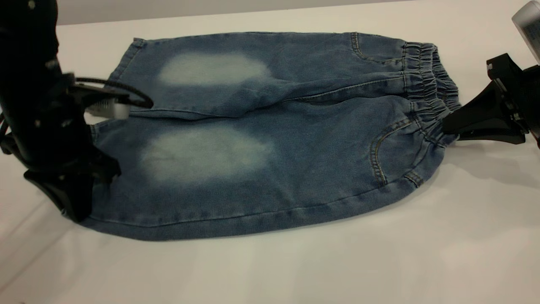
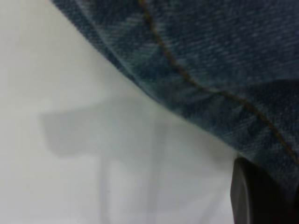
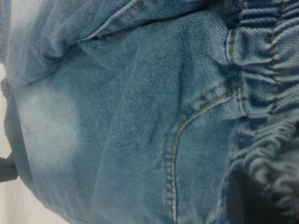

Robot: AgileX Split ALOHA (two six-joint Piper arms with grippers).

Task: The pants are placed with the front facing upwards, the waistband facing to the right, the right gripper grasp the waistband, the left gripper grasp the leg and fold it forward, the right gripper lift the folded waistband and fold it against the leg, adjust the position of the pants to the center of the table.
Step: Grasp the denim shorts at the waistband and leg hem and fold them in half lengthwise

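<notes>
In the exterior view, the short, wide-legged blue denim pants (image 1: 261, 139) lie flat and face-up on the large plain white-grey bench (image 1: 295, 270), spread across its middle with the leg hems toward the left edge and the gathered, darker blue elastic waistband (image 1: 428, 84) toward the right edge. The black wedge-shaped right gripper (image 1: 451, 126) comes in from the right edge and its fingers pinch the waistband at its nearer end. The bulky black left gripper (image 1: 78, 211), with its looping cable, sits at the hem corner of the nearer leg; its fingers have closed on the cloth. In the left wrist view, the stitched hem of the pants (image 2: 210, 60) lies on the bench, with one dark fingertip (image 2: 245, 196) touching its edge and no second one in sight. In the right wrist view, the curved pocket seam and the ruched waistband (image 3: 261, 93) fill the frame, the band bunched by the grip. The grasping step looks in hand; the next move calls for both grips to be secure, then lifting the nearer edge over the far leg together.
</notes>
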